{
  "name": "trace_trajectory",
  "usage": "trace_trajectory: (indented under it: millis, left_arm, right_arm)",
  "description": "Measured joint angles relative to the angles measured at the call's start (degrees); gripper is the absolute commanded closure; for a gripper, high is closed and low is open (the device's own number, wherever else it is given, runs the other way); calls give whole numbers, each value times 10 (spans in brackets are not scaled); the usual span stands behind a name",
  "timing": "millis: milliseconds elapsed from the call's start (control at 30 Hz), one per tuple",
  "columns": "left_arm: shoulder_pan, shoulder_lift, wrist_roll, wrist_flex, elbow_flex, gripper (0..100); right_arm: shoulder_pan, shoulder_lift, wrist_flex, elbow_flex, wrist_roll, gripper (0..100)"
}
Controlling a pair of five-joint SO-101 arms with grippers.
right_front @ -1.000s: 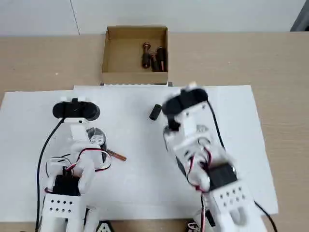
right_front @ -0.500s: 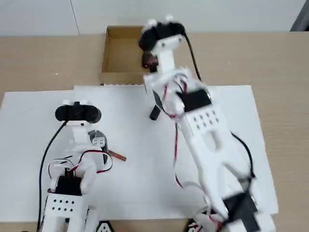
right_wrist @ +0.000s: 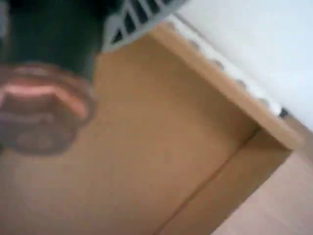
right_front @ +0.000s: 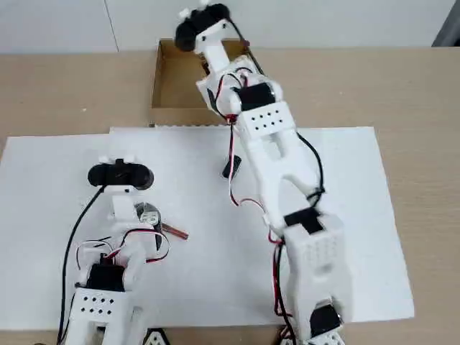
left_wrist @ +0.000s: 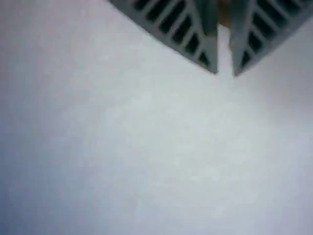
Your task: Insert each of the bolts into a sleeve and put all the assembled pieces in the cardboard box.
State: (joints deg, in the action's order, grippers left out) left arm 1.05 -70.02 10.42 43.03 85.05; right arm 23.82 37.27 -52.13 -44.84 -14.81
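cardboard box (right_wrist: 161,147) floor lies bare under right pincer's (right_wrist: 63,34) sleeved bolt (right_wrist: 44,103).

Right gripper finger (right_wrist: 139,18) sits against black sleeve (right_wrist: 49,34), with copper bolt head (right_wrist: 44,105) sticking out of its end. Under the gripper: cardboard box (right_wrist: 215,112) floor and inner corner. White paper (right_wrist: 254,39) past box wall, wooden table (right_wrist: 293,196) outside.

A robotics lab bench: a pale wooden table (right_front: 417,86) bears a white paper sheet (right_front: 194,280); at the sheet's near edge stand 2 white plastic arms, the left arm (right_front: 108,287) and right arm (right_front: 309,251), wiring bare; beyond the sheet, a plain white wall (right_front: 323,21).
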Motion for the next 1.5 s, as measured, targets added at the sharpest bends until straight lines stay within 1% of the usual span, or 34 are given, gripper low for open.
trace_trajectory:
  millis: [233,333,400,567,767,933,1067,1300,1367,1500]
  left_arm:
    - [0,0,0,-13,11,995]
    - [0,0,0,-13,11,995]
    - [0,0,0,-13,11,995]
    - [0,0,0,-13,11,995]
    - [0,0,0,-13,11,995]
    - [0,0,0,-13,11,995]
    - [0,0,0,-13,11,995]
    - [0,0,0,-13,11,995]
    - [0,0,0,-13,11,995]
    - [0,0,0,-13,11,995]
  right_arm:
    - [0,169,0,-160,-122,980]
    - [2,229,0,-227,-160,896]
    - [5,259,0,-265,-172,852]
    - [18,287,-8,-315,-179,872]
    - [22,287,-11,-323,-181,884]
    - [24,287,-16,-326,-181,939]
    - [25,287,-76,-360,-181,996]
    - [25,286,-208,-463,-181,995]
    - [25,278,-251,-467,-180,995]
    - [23,236,-314,-467,-134,995]
